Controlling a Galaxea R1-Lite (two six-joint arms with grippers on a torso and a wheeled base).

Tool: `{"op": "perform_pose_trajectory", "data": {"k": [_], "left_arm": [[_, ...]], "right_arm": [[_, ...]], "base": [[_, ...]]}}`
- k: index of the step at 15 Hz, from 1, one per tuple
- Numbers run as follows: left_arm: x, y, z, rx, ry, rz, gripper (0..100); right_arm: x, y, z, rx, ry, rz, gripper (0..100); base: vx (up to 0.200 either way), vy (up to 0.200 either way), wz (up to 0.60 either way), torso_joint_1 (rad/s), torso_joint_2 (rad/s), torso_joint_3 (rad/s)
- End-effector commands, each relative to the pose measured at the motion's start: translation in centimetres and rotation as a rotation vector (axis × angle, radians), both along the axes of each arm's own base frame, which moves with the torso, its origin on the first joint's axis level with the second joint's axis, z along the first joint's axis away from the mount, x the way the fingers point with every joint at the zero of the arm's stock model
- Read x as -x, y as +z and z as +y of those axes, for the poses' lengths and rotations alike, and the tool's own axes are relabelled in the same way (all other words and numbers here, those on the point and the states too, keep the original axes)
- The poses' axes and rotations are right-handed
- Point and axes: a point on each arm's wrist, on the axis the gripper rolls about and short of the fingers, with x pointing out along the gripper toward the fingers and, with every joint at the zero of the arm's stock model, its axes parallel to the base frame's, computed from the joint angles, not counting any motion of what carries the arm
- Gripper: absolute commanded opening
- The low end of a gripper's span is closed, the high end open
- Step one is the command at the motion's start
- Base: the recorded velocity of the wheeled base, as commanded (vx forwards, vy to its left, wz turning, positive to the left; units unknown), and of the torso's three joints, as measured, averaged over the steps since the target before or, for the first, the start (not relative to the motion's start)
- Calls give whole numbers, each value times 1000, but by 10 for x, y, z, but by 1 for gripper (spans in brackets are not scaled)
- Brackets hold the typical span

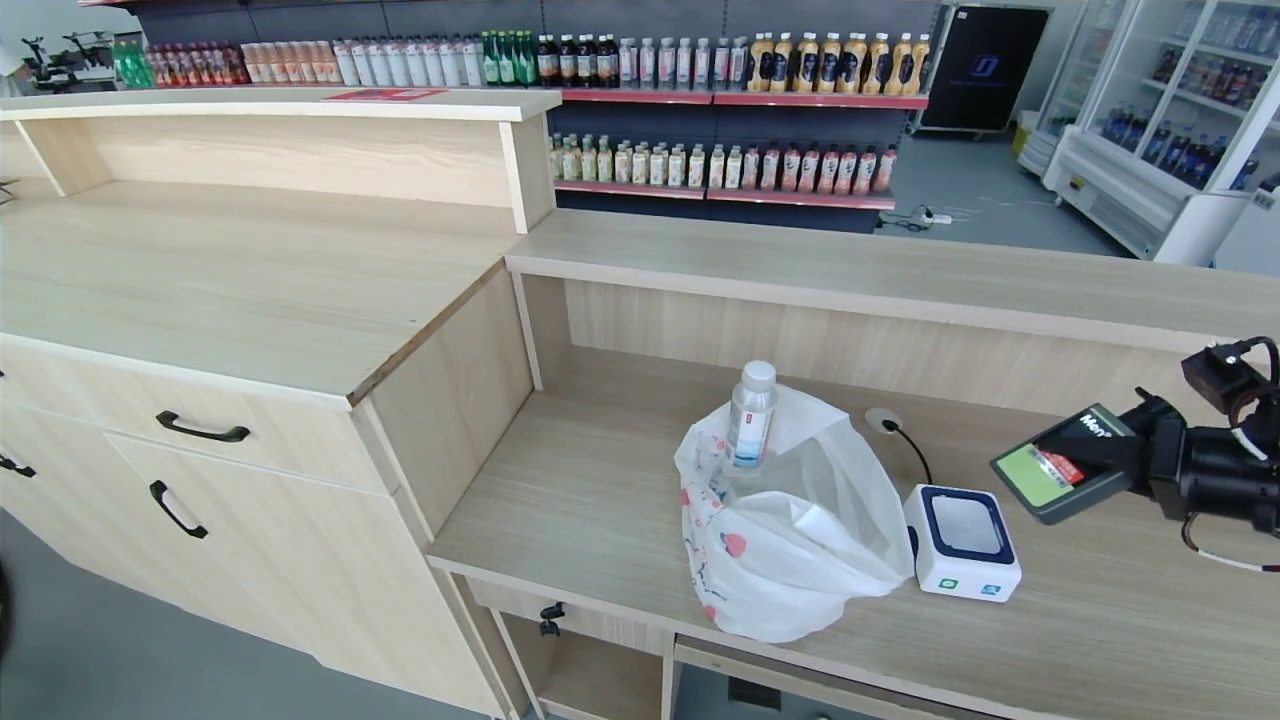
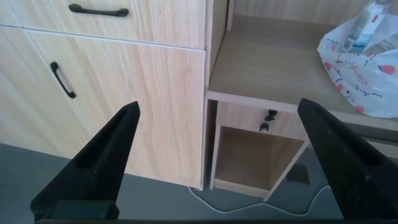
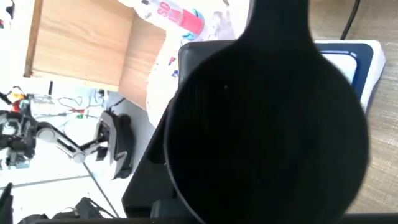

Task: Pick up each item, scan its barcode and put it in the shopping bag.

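While near scanner [image 1: 962,540] and bag [image 1: 800,575], right hand [image 1: 1140,460] tight on box [image 1: 1062,470]; left hand [image 2: 217,168] agape.

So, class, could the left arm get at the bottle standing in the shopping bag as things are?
Probably yes: the open left gripper hangs in front of the cabinet, off the counter, with nothing between it and the bottle, which sticks up out of the shopping bag.
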Motion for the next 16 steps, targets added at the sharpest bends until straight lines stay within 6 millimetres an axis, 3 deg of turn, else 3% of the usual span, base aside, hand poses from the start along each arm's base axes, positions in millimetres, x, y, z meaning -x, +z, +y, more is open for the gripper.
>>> {"op": "perform_pose_trajectory", "data": {"k": [1, 6, 16], "left_arm": [[0, 0, 0, 0, 1, 1, 100], [0, 0, 0, 0, 1, 1, 100], [0, 0, 0, 0, -1, 1, 100]], "right_arm": [[-10, -24, -5, -3, 27, 47, 0], [-18, -47, -8, 45, 104, 26, 0], [-47, -59, -10, 77, 159, -75, 0]], "base": [[0, 0, 0, 0, 0, 0], [0, 0, 0, 0, 0, 0], [0, 0, 0, 0, 0, 0]]}}
